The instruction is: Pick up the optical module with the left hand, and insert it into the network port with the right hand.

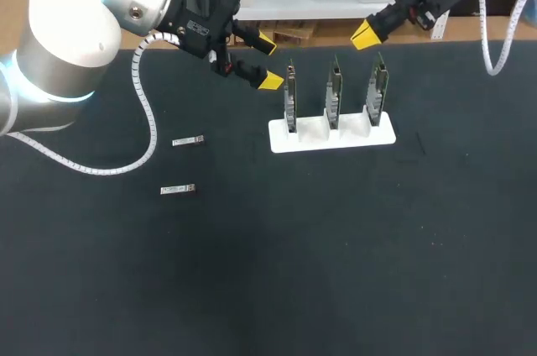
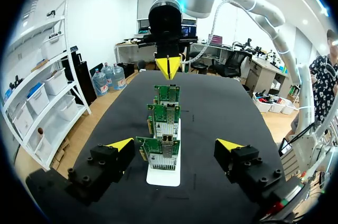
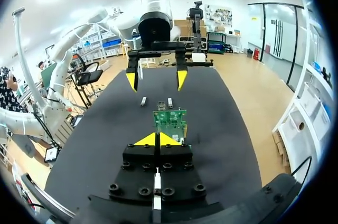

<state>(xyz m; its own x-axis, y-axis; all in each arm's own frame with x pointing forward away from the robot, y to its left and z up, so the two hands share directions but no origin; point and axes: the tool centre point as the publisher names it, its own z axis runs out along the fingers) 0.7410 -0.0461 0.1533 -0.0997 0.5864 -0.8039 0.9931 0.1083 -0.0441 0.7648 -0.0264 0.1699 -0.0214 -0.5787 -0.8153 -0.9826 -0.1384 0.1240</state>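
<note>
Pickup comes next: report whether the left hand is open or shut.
Open. The left hand has its yellow fingertips wide apart, gripping nothing; the boards stand ahead of it.

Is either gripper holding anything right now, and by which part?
Nothing is held. The left gripper is open and empty, the right gripper shut on nothing; both optical modules lie untouched.

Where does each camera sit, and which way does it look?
Head view: above, behind, looking down at the table; shows left end effector and right end effector.
Left wrist view: on that wrist, facing the card stand past its open fingers.
Right wrist view: on that wrist, facing its other end over shut tips.
Both wrist views share the card stand.
</note>
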